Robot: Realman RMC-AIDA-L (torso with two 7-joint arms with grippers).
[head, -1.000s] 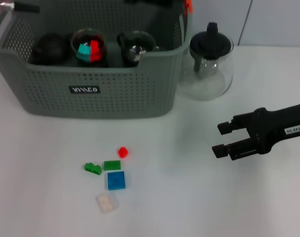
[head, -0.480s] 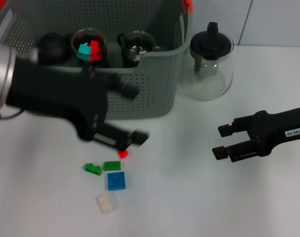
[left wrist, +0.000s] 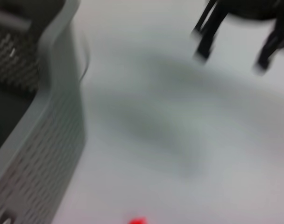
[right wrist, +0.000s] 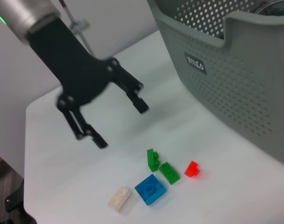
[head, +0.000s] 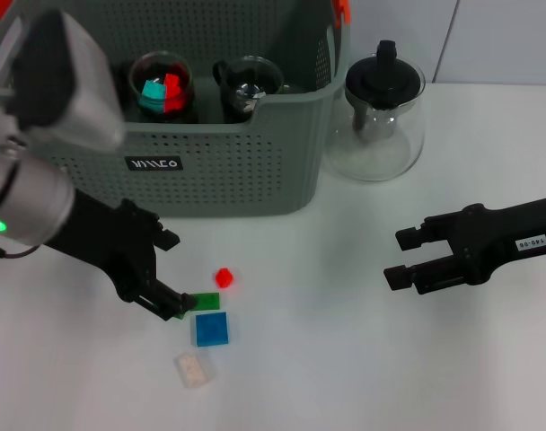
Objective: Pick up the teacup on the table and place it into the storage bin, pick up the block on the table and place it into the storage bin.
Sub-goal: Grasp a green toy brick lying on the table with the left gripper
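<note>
Left gripper (head: 165,269), jaws spread, is held low over the green blocks (head: 204,301) for a pick, storage bin (head: 255,171) behind; right gripper (head: 408,256) parked open.

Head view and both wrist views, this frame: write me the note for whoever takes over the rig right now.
Left claw: open, empty, low over the table beside the green blocks.
Right claw: open, empty, off to the robot's right, away from the blocks.
Storage bin: at the back; it holds cups, and one cup has teal and red pieces inside.
Left on the table: red block, two green blocks, blue block, white block.
No teacup is on the table. A glass teapot stands beside the bin.
Left to do: pick up the blocks and bin them.
</note>
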